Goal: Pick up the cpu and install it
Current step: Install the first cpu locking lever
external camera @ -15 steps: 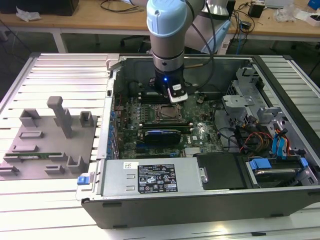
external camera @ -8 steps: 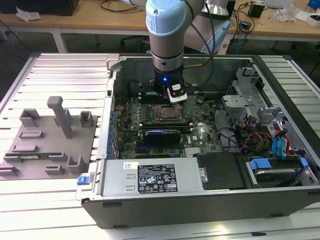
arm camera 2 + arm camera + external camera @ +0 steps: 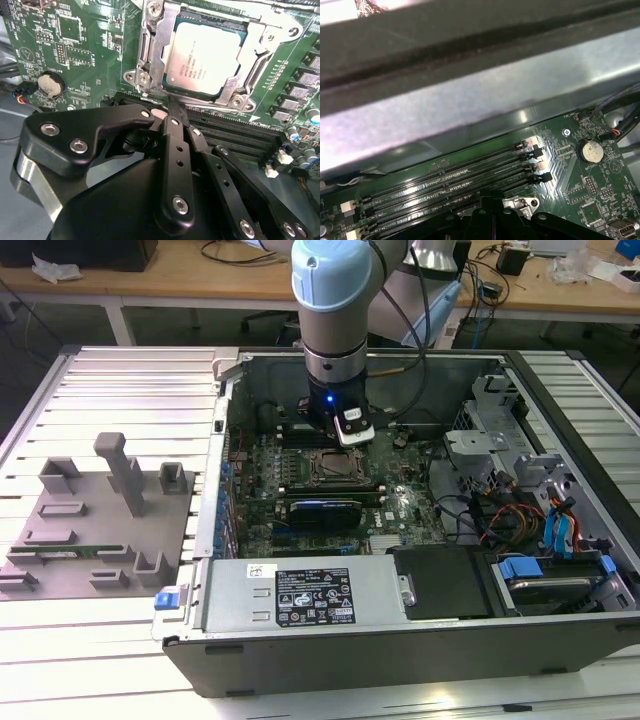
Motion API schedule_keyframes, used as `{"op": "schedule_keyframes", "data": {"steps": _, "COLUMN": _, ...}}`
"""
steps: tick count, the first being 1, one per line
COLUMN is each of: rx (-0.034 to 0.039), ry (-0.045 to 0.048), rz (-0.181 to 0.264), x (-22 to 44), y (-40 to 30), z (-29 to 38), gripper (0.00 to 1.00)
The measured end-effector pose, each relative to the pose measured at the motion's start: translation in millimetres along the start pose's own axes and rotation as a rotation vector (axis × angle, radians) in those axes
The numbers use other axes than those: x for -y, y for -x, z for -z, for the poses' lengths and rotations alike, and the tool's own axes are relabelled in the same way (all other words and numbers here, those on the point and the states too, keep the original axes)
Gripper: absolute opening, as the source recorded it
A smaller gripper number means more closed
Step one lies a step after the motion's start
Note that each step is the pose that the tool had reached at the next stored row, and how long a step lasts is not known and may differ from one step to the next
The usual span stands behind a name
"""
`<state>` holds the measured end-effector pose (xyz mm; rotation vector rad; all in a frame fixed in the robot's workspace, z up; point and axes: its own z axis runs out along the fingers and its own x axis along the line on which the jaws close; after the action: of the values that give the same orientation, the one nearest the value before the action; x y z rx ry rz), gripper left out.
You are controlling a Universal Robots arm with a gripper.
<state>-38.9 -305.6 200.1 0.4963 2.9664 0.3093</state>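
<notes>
Gripper (image 3: 173, 106): hangs low inside the open computer case (image 3: 400, 655), over the motherboard (image 3: 90, 45), tips pressed together into one narrow point with nothing pinched between. Points down at the edge of the memory slots (image 3: 225, 131), just beside the cpu socket (image 3: 150, 50), not touching the chip.

Cpu (image 3: 207, 57): lies flat in the socket near the middle of the motherboard, silvery top up, edges square to the metal frame around it. Looks seated, not propped or tilted, which fits a chip dropped into its recess and let go. Cannot tell whether the frame is latched down.

Memory slots, in both wrist views: run in parallel rows between the socket and the case's rear wall, unfilled where visible. Leaves room for the closed tips to come down close beside the socket without striking anything.

Coin battery (image 3: 590, 151): sits on the board well apart from the socket, toward a board corner.

Grey fixture block (image 3: 100, 530): rests on the slatted table at the exterior view's left, outside the case, with a memory stick (image 3: 60, 552) lying in one of its holders. Probably kept there so parts lie at fixed spots within the arm's reach.
</notes>
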Motion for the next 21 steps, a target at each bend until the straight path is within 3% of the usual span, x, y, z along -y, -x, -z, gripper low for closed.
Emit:
{"op": "schedule_keyframes", "data": {"steps": 6, "rx": -0.0003, "ry": 0.0001, "rz": 0.0, "x": -1.5, "y": 0.5, "z": 6.7, "gripper": 0.11}}
{"op": "schedule_keyframes", "data": {"steps": 17, "rx": 0.0008, "ry": 0.0002, "rz": 0.0, "x": -4.3, "y": -6.6, "z": 6.5, "gripper": 0.11}}
{"op": "schedule_keyframes", "data": {"steps": 21, "rx": 0.007, "ry": -0.0027, "rz": 0.001, "x": -3.9, "y": -6.9, "z": 4.3, "gripper": 0.11}}
